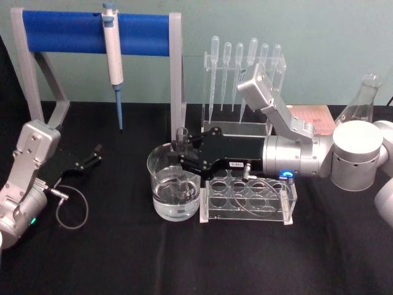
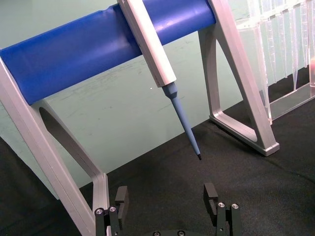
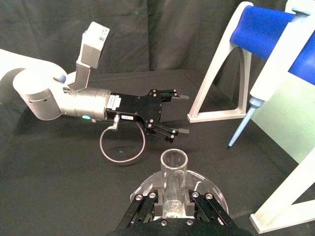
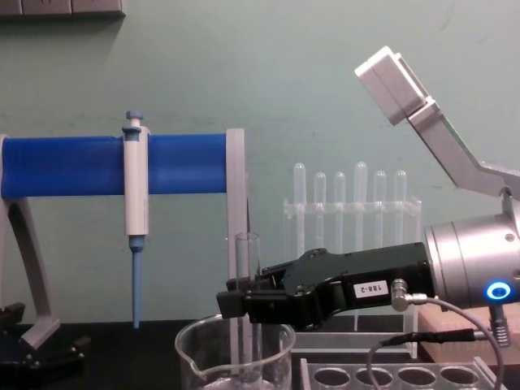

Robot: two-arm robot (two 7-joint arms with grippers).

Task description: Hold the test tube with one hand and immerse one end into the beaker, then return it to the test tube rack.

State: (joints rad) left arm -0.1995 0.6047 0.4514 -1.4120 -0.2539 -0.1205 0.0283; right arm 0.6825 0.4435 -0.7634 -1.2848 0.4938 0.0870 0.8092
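The test tube (image 1: 182,140) stands upright with my right gripper (image 1: 180,158) shut on its upper part. Its round lower end reaches down inside the beaker (image 1: 161,184), into the clear liquid as far as I can tell. In the chest view the test tube (image 4: 246,264) rises above the beaker (image 4: 203,353), and the right gripper (image 4: 234,305) comes in from the right. In the right wrist view the tube's open rim (image 3: 173,162) sits over the beaker (image 3: 216,191), between my fingers (image 3: 147,202). My left gripper (image 1: 93,157) rests open on the cloth at the left.
A clear tube rack (image 1: 249,198) stands right beside the beaker, under my right wrist. Behind are a pipette rack (image 1: 242,74), a blue-barred stand (image 1: 92,32) with a hanging pipettor (image 1: 113,58), and a flask (image 1: 362,101) at the far right.
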